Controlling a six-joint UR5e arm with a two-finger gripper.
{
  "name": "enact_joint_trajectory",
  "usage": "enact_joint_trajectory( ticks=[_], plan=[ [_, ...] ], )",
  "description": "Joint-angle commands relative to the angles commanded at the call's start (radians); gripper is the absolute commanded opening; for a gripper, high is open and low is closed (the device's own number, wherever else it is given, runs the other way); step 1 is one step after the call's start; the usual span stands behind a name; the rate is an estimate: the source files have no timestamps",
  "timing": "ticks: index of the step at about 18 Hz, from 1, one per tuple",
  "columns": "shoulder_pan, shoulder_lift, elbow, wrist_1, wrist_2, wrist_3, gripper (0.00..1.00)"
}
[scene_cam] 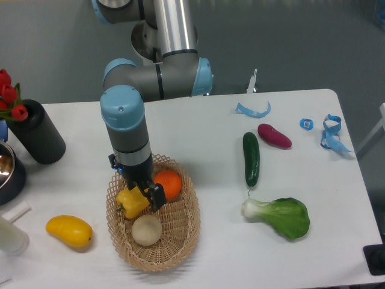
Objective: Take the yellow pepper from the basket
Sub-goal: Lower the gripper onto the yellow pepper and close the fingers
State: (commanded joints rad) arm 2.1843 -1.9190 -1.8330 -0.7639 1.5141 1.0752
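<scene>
White table (198,138), grey wall, tool (139,195) open at yellow pepper (132,203) in basket (180,232)

No legible text, labels, brands or numbers anywhere: none on the grey-and-blue robot arm (129,129), none on anything around it.

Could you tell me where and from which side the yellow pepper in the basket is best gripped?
From above, across the pepper's blocky body. It lies in the basket, whose rim blocks a sideways approach. The ball and orange crowd it, so the claw needs care.
</scene>
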Motion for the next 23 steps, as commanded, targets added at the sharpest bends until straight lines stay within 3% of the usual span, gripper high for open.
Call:
enact_joint_trajectory(
  ticks=[7, 23],
  plan=[
    [0.0, -0.009, -0.005, 0.003, -0.061, -0.063, 1.0],
    [-0.005, -0.048, -0.006, 0.005, -0.061, -0.063, 1.0]
  ],
)
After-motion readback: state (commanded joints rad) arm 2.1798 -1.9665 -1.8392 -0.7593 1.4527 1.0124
